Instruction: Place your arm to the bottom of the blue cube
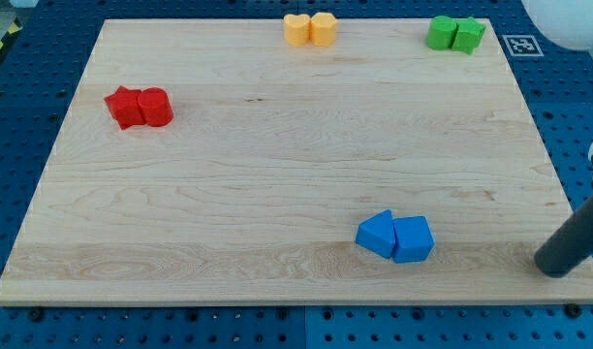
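Two blue blocks touch each other near the view's bottom, right of centre: a blue cube (377, 234) on the right and a blue pentagon-like block (413, 239) on its left. My tip (558, 269) is the lower end of a dark rod that enters from the view's right edge. It rests on the board near the bottom right corner, well to the right of the blue blocks and slightly lower than them, touching no block.
A red star-shaped block (126, 107) and a red cylinder (156, 107) sit together at the left. Two yellow blocks (309, 29) sit at the top centre. Two green blocks (455, 34) sit at the top right. The wooden board (277, 174) lies on a blue pegboard table.
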Action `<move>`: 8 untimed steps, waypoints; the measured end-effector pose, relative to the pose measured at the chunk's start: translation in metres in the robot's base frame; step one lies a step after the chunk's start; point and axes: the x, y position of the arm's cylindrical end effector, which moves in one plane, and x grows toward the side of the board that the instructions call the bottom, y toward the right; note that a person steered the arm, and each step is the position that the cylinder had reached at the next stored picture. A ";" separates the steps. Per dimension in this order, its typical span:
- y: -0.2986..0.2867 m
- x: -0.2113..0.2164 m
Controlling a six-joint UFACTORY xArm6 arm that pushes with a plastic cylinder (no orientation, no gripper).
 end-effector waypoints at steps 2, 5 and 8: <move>-0.083 0.011; -0.100 0.004; -0.105 0.007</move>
